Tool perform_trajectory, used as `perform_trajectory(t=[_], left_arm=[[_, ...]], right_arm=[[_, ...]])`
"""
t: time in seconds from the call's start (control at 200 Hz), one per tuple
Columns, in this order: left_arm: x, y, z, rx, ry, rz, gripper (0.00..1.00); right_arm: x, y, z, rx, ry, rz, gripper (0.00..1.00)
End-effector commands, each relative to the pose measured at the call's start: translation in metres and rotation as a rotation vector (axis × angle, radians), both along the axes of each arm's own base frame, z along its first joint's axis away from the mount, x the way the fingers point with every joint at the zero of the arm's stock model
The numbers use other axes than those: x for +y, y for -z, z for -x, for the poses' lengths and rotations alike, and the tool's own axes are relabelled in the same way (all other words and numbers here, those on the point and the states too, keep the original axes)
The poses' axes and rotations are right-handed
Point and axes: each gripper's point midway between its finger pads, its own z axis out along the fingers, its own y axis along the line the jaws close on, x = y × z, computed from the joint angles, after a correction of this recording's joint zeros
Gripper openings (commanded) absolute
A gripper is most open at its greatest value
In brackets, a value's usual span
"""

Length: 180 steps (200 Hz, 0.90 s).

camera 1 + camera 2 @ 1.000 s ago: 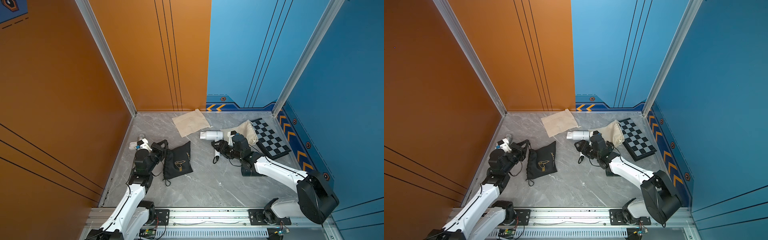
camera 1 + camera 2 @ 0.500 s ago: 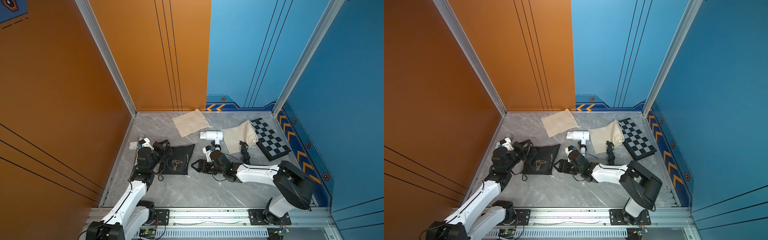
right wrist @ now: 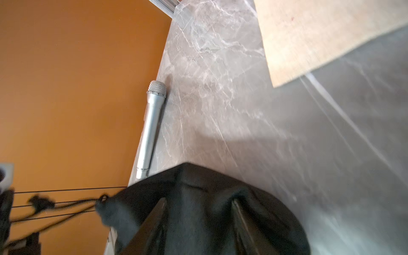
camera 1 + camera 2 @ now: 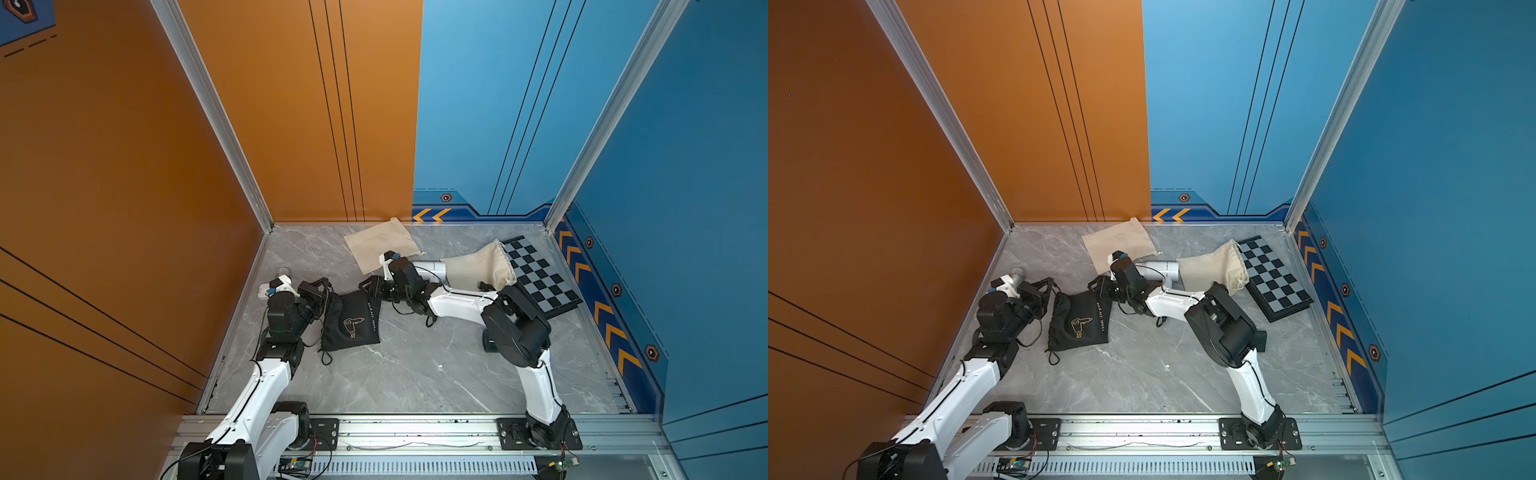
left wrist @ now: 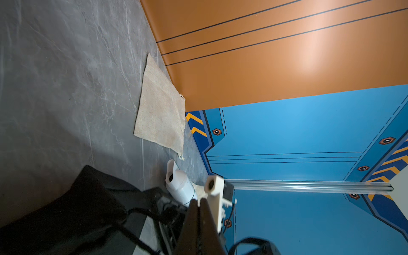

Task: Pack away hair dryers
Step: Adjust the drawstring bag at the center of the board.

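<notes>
- Two dryers are in view: a black one is mostly hidden by the right arm, and the white hair dryer (image 4: 430,266) lies on the grey marble table (image 4: 415,365) at about one o'clock, taking the far wall as twelve. Its barrel sits right against a bulging beige pouch (image 4: 478,268), and the right arm (image 4: 457,301) covers part of it.
- The black pouch (image 4: 353,320), printed with a gold dryer, lies at nine o'clock between the two grippers.
- The left gripper (image 5: 199,202) is pinched tight on the pouch's mouth; whether on cloth or drawstring I cannot make out.
- The right gripper (image 3: 198,199) is at the pouch's corner nearest twelve. Its fingers stand partway apart with black cloth between them, and I cannot tell whether they clamp it.
- A flat beige pouch (image 4: 380,245) lies at twelve and a checkerboard (image 4: 536,274) at two.
- A silver microphone (image 3: 152,130) lies along the orange wall (image 3: 66,88) at ten.
</notes>
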Motion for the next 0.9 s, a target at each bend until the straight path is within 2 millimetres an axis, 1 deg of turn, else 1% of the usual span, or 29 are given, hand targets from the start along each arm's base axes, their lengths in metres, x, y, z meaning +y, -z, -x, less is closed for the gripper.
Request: perform_trajectory(t=[0.0,0.005,0.015,0.105,0.175,0.18,0.19,0.205,0.245,0.265,0.28,0.305,0.31,0.345,0.36,0.39,0.4,0.41,0.42,0.455,0.48,0.5,0.505,0.55,0.591,0.651,0.691,0.766,0.896], left_arm=[[-0.006,0.019,0.010,0.036,0.037,-0.004,0.00],[-0.006,0.020,0.010,0.038,0.040,-0.004,0.00],[-0.006,0.021,0.011,0.040,0.040,-0.004,0.00],[-0.009,0.031,0.016,0.059,0.048,-0.003,0.00],[-0.014,0.038,0.019,0.074,0.063,-0.007,0.00],[-0.014,0.039,0.019,0.076,0.064,-0.008,0.00],[-0.015,0.040,0.020,0.077,0.068,-0.008,0.00],[-0.016,0.041,0.020,0.079,0.072,-0.011,0.00],[-0.021,0.045,0.021,0.087,0.087,-0.018,0.00],[-0.023,0.046,0.022,0.091,0.096,-0.023,0.00],[-0.024,0.047,0.022,0.092,0.100,-0.026,0.00],[-0.026,0.050,0.023,0.099,0.109,-0.033,0.00],[-0.027,0.050,0.023,0.098,0.111,-0.035,0.00],[-0.030,0.051,0.023,0.099,0.125,-0.048,0.00],[-0.031,0.053,0.023,0.103,0.130,-0.052,0.00],[-0.032,0.056,0.024,0.110,0.137,-0.057,0.00],[-0.033,0.057,0.024,0.112,0.139,-0.058,0.00],[-0.033,0.058,0.024,0.114,0.141,-0.059,0.00],[-0.033,0.059,0.024,0.118,0.143,-0.061,0.00],[-0.034,0.062,0.024,0.125,0.149,-0.069,0.00],[-0.034,0.064,0.023,0.130,0.149,-0.075,0.00],[-0.034,0.067,0.024,0.138,0.150,-0.079,0.00],[-0.034,0.067,0.024,0.139,0.150,-0.079,0.00],[-0.033,0.070,0.023,0.149,0.147,-0.084,0.00],[-0.032,0.071,0.021,0.151,0.148,-0.093,0.00],[-0.032,0.071,0.018,0.157,0.150,-0.099,0.00],[-0.032,0.069,0.015,0.155,0.154,-0.104,0.00],[-0.031,0.068,0.009,0.164,0.150,-0.113,0.00],[-0.028,0.064,-0.006,0.173,0.135,-0.110,0.00]], right_arm=[[0.006,0.022,-0.011,0.039,-0.115,0.126,0.49],[0.005,0.025,-0.012,0.045,-0.116,0.130,0.50],[0.008,0.016,-0.017,0.032,-0.118,0.117,0.49],[0.007,-0.002,-0.041,0.006,-0.113,0.074,0.50],[0.004,-0.020,-0.042,-0.042,-0.131,0.091,0.50],[0.004,-0.021,-0.042,-0.047,-0.131,0.095,0.50],[-0.009,-0.023,-0.052,-0.053,-0.109,0.105,0.50],[-0.016,-0.026,-0.055,-0.062,-0.102,0.122,0.50],[-0.028,-0.031,-0.053,-0.071,-0.096,0.163,0.52],[-0.032,-0.038,-0.049,-0.082,-0.094,0.171,0.53],[-0.038,-0.040,-0.046,-0.082,-0.090,0.181,0.53],[-0.045,-0.044,-0.039,-0.089,-0.084,0.193,0.53],[-0.046,-0.048,-0.039,-0.098,-0.079,0.192,0.54],[-0.056,-0.044,-0.022,-0.101,-0.074,0.219,0.55],[-0.059,-0.055,-0.016,-0.123,-0.069,0.212,0.55],[-0.071,-0.057,-0.005,-0.141,-0.048,0.224,0.56],[-0.065,-0.059,0.007,-0.153,-0.060,0.223,0.57],[-0.066,-0.058,0.015,-0.160,-0.060,0.229,0.57],[-0.067,-0.059,0.019,-0.168,-0.056,0.228,0.57],[-0.073,-0.051,0.037,-0.182,-0.040,0.232,0.58],[-0.075,-0.058,0.052,-0.214,-0.031,0.203,0.58],[-0.077,-0.058,0.060,-0.224,-0.024,0.194,0.58],[-0.078,-0.055,0.066,-0.231,-0.023,0.192,0.58],[-0.078,-0.058,0.090,-0.300,-0.035,0.169,0.59],[-0.075,-0.055,0.113,-0.380,-0.068,0.195,0.60],[-0.070,-0.046,0.139,-0.478,-0.125,0.258,0.63],[-0.065,-0.039,0.152,-0.517,-0.169,0.277,0.63],[-0.060,-0.026,0.166,-0.538,-0.186,0.294,0.63],[-0.045,-0.014,0.192,-0.583,-0.191,0.269,0.60]])
